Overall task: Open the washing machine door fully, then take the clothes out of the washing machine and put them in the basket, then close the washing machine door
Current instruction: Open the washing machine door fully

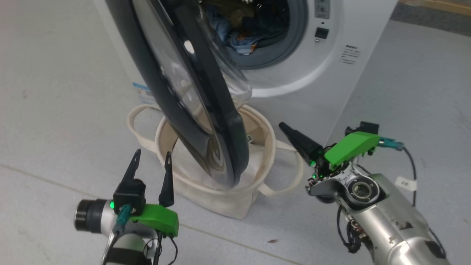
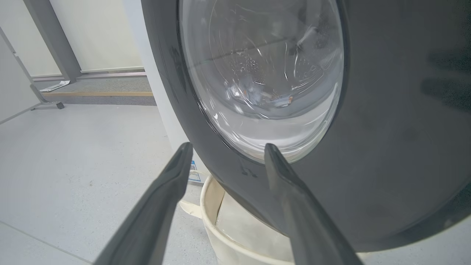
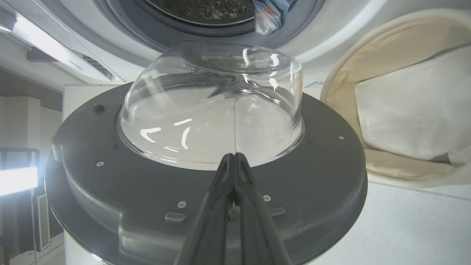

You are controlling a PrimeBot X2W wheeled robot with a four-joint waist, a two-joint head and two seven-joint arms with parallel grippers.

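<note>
The washing machine door (image 1: 176, 84) hangs half-open over the basket (image 1: 235, 204), perhaps touching its rim, between the spread, empty left gripper (image 1: 153, 152) and the closed right gripper (image 1: 283, 127). The clothes (image 1: 239, 40) lie inside the washing machine (image 1: 331, 73).

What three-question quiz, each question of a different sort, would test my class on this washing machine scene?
1. True or false: the washing machine door stands open, its lower edge above the basket.
2. Where are the clothes?
A. in the basket
B. inside the washing machine
C. on the floor
3. Fill in: the left claw is open; the right claw is ____.

Key: 1 true; 2 B; 3 shut.
</note>
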